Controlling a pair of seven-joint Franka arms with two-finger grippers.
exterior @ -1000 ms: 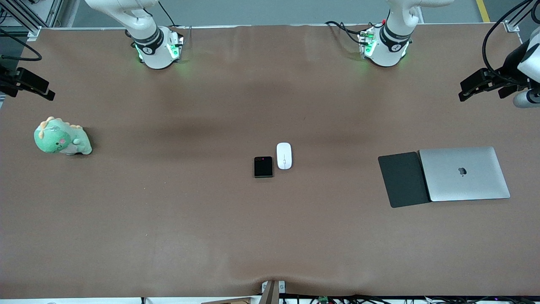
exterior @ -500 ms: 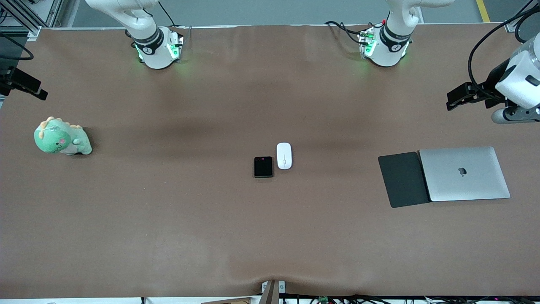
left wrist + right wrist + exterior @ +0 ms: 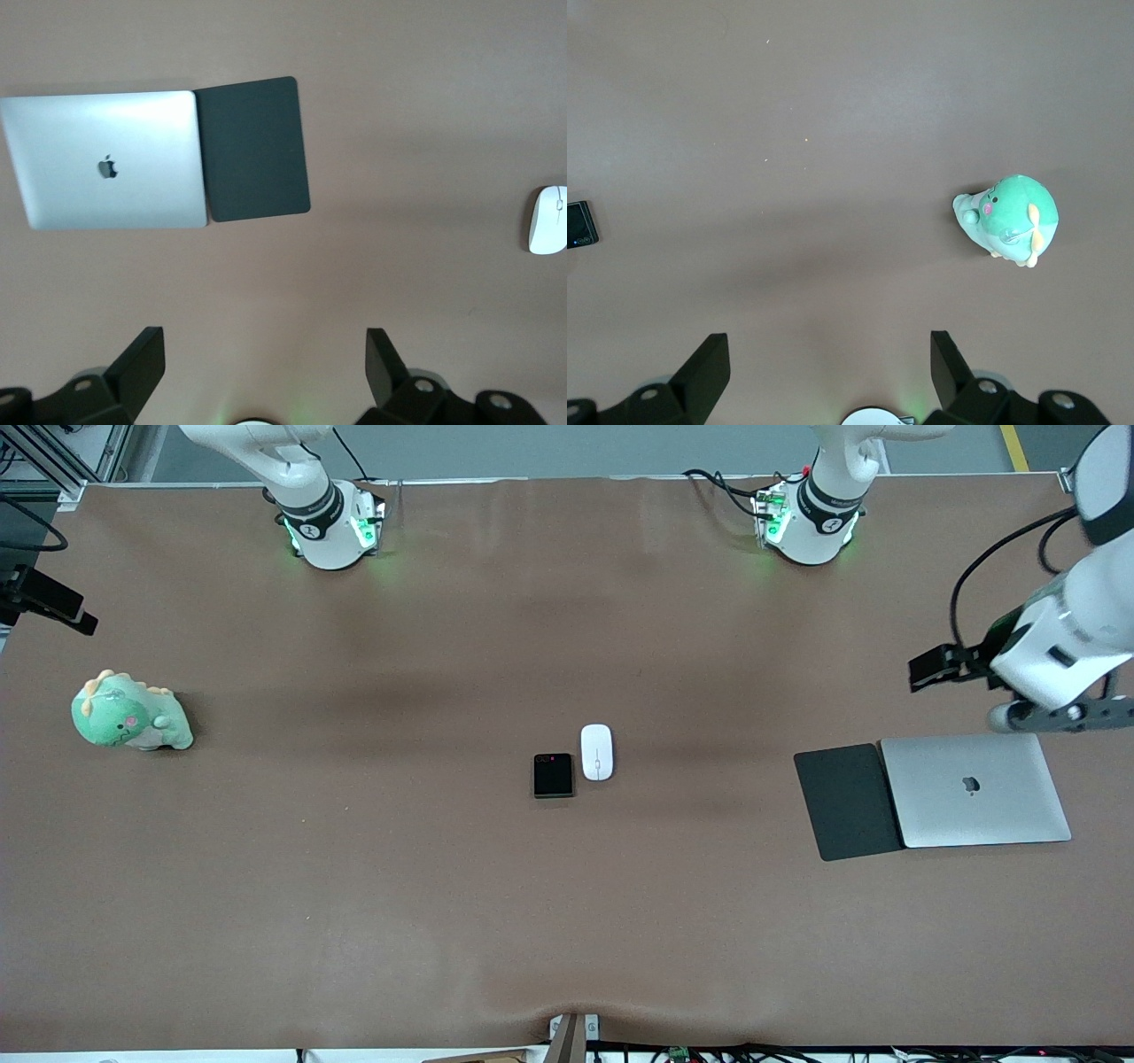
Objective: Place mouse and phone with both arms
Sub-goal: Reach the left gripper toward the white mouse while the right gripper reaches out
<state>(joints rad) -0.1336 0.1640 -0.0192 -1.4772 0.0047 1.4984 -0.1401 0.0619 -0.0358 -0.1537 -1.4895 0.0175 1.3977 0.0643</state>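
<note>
The white oval mouse [image 3: 596, 752] lies at the table's middle, and the black phone [image 3: 553, 775] lies right beside it, toward the right arm's end. The mouse also shows at the edge of the left wrist view [image 3: 549, 220], and the phone at the edge of the right wrist view [image 3: 580, 224]. My left gripper [image 3: 928, 668] is up over bare table close to the laptop and mouse pad. It is open and empty [image 3: 266, 359]. My right gripper [image 3: 55, 602] is up over the table's edge at the right arm's end, close to the dinosaur. It is also open and empty [image 3: 830, 359].
A dark-grey mouse pad [image 3: 846, 802] and a closed silver laptop [image 3: 974, 789] lie side by side toward the left arm's end. A green plush dinosaur [image 3: 129, 713] sits toward the right arm's end. The brown table cover [image 3: 443, 886] bulges slightly at its front edge.
My left arm has swung in over the table toward the laptop and mouse pad. My right gripper shifted a little toward the table's edge. The mouse and phone have not moved.
</note>
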